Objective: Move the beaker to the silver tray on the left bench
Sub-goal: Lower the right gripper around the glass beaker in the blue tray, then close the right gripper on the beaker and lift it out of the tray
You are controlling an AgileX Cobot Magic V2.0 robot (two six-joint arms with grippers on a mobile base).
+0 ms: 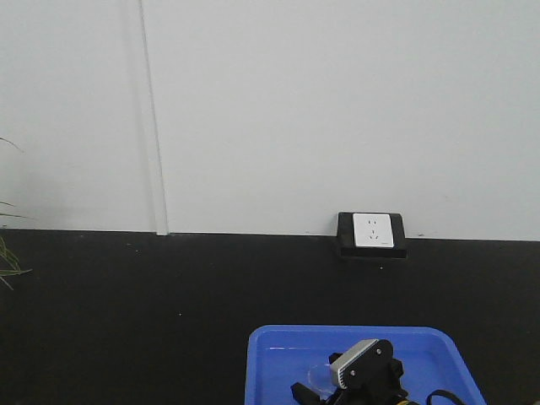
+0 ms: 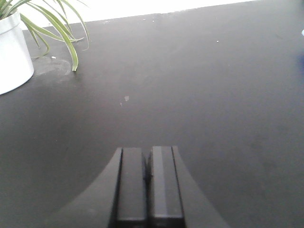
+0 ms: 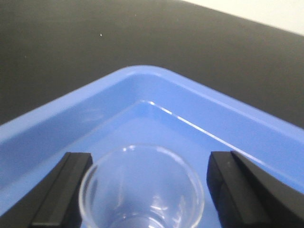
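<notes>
Clear glass beaker (image 3: 141,190): it is being shown standing upright, mouth up, on the floor of the blue tray (image 3: 199,114), near one of the tray's rounded corners. Its long axis is being presented vertically, at a slant to the line of the right wrist view, so the flared rim is being seen as an oval.

Right gripper (image 3: 151,192): it is being held wide open astride the beaker, with one black finger (image 3: 61,190) on each side of the rim. Nothing is being gripped. The finger on the left of that view is being shown just beside the glass, and contact there cannot be told. The opposite finger (image 3: 242,190) is being shown plainly apart from it. The beaker is being judged to lie directly between the jaws, slightly off centre toward the first finger. The coming move is therefore being judged to call for closing rather than further approach.

Left gripper (image 2: 149,185): it is being held closed, fingers pressed together with nothing between them, over the bare black bench top (image 2: 199,95). A white plant pot (image 2: 12,52) is being shown at the far corner of that view. The right arm is being judged by far the nearer to the beaker.

Silver tray: it is not being shown in any view, so its direction from the beaker cannot be told.

Wall socket (image 1: 372,230): it is being shown at the back edge of the bench top, beyond the blue tray.
</notes>
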